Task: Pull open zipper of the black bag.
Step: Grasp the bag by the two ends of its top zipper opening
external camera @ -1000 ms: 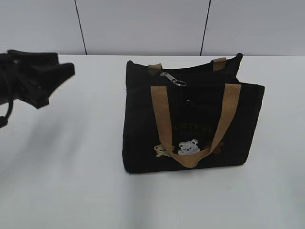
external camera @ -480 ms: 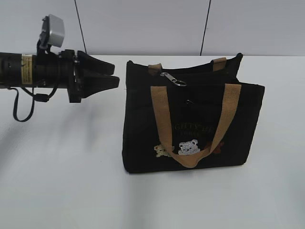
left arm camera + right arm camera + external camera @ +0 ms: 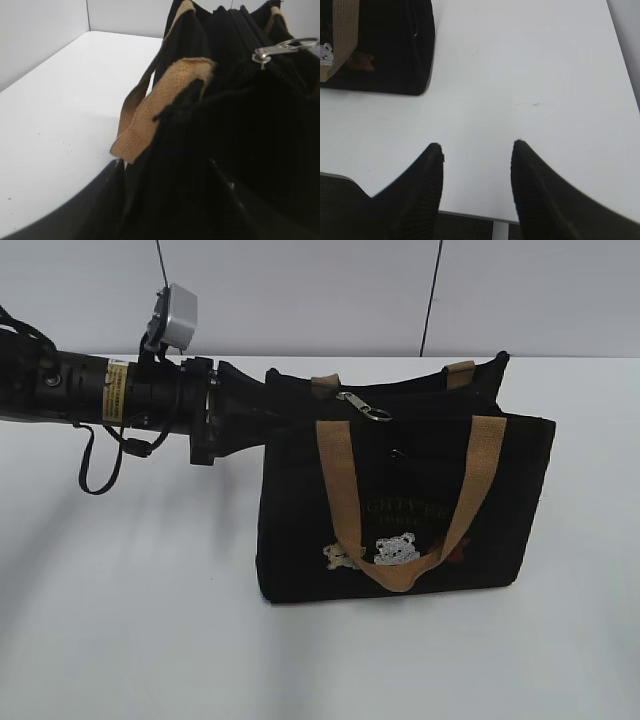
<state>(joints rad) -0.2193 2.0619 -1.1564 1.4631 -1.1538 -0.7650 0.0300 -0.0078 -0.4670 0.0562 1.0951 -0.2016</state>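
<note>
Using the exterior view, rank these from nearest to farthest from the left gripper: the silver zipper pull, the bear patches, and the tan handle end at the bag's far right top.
Measured from the left gripper, at the black bag's upper left corner:
1. Silver zipper pull, on top, just right of the gripper.
2. Bear patches, low on the front face.
3. Far tan handle end, back right top edge.

- The exterior view looks from the front, down at a slant, on the table [image 3: 120, 640] and the bag [image 3: 400, 490] – the whole bag shows.
- The left wrist view is very near the bag [image 3: 240, 140], facing along its top edge from its end.
- The right wrist view faces down on the table [image 3: 530, 65], apart from the bag [image 3: 390, 45] – only the bag's corner shows.
- All three views share the bag.
</note>
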